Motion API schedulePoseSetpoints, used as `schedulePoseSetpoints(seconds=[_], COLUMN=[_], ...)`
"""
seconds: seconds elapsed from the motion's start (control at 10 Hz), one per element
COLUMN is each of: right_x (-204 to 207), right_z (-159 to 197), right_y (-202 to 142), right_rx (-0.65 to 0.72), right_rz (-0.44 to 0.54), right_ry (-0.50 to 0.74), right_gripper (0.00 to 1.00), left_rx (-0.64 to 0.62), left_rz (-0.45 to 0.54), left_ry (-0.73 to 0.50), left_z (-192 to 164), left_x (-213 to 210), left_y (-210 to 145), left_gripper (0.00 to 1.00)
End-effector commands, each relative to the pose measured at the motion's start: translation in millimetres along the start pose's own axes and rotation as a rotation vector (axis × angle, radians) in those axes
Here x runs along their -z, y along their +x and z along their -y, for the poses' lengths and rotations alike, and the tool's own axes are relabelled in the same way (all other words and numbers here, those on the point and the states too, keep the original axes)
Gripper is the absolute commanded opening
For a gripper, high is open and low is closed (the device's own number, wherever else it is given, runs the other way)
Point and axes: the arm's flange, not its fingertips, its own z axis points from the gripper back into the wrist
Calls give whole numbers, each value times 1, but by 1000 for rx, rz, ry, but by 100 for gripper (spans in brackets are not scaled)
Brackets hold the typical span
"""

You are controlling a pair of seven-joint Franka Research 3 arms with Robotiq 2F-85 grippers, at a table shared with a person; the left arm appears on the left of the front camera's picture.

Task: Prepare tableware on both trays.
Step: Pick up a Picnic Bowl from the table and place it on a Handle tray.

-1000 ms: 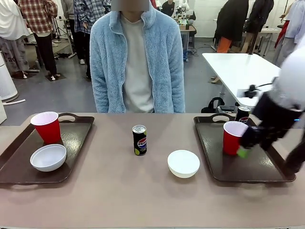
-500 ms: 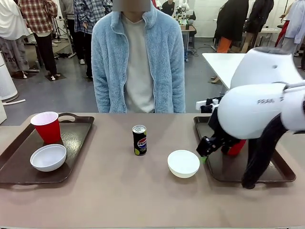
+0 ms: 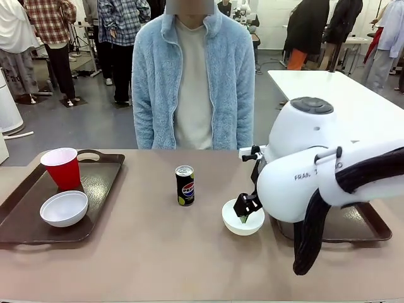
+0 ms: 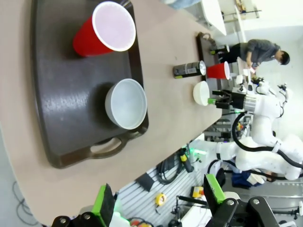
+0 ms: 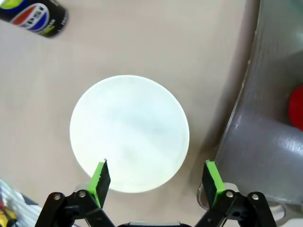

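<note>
Lying on the desk [image 5: 142, 42] just ahead of the spread, empty fingers [image 5: 101, 178] of the right gripper [image 5: 156, 174], the small white bowl [image 5: 129, 133] is judged light, stiff and slippery, best pinched across its rim nearest them.

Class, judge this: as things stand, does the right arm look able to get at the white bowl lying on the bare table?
Probably yes. The right gripper hangs open over the bowl, with nothing between them; the soda can stands well aside.
</note>
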Motion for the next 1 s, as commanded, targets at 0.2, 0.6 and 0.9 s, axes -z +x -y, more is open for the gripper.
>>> schedulePoseSetpoints(seconds=[0.2,0.6,0.9], right_x=[11,10,9], right_z=[-4,-2,0], right_y=[-1,-1,-2], right_rx=[53,47,54], right_rz=[-7,-36,-47], right_ry=[-26,17,27], right_gripper=[100,0,3], left_rx=[-18,-18,-18], left_rz=[12,12,12], left_ry=[4,4,4], left_z=[2,2,2], left_x=[-1,-1,-1], left_y=[0,0,0], left_gripper=[100,100,100])
